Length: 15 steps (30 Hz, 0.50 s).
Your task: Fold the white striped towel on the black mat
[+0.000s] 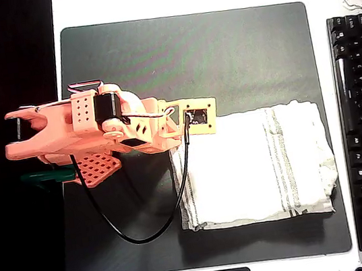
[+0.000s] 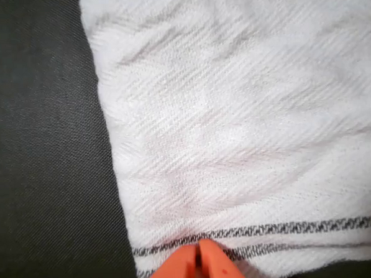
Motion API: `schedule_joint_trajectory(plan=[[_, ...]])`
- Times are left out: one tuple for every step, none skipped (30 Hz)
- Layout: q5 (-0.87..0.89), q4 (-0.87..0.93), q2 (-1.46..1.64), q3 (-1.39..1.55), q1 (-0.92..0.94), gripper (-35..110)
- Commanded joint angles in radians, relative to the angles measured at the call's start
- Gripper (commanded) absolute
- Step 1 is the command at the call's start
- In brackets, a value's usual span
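No writing is legible on the white striped towel (image 1: pixel 254 165), which lies folded in the lower right of the black mat (image 1: pixel 188 46) in the overhead view, with bare mat above and to its left. The orange arm (image 1: pixel 78 134) reaches in from the left, over the towel's upper-left corner. In the wrist view the gripper (image 2: pixel 198 263) has its fingertips pressed together at the grey stripes, perhaps pinching cloth.

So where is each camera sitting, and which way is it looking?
Overhead view: high above, looking straight down at the black mat, the white striped towel and the orange arm.
Wrist view: riding on the arm, looking down at the towel; the gripper tips show together at the bottom.
Both views share the towel and the mat.
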Motion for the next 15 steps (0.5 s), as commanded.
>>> schedule_joint_trajectory(plan=[[-0.015,0.025,0.025,0.021,-0.008,2],[-0.015,0.025,0.025,0.021,-0.008,2],[-0.015,0.025,0.025,0.021,-0.008,2],[-0.015,0.025,0.025,0.021,-0.008,2],[-0.015,0.025,0.025,0.021,-0.008,2],[-0.015,0.025,0.025,0.021,-0.008,2],[-0.015,0.025,0.025,0.021,-0.008,2],[-0.015,0.025,0.025,0.021,-0.005,2],[-0.017,0.025,0.025,0.021,0.009,2],[-0.017,0.025,0.025,0.021,0.037,2],[-0.017,0.025,0.025,0.021,0.072,2],[-0.017,0.025,0.025,0.021,0.097,2],[-0.017,0.025,0.025,0.021,0.101,2],[-0.017,0.025,0.025,0.021,0.089,2],[-0.017,0.025,0.025,0.021,0.069,2]])
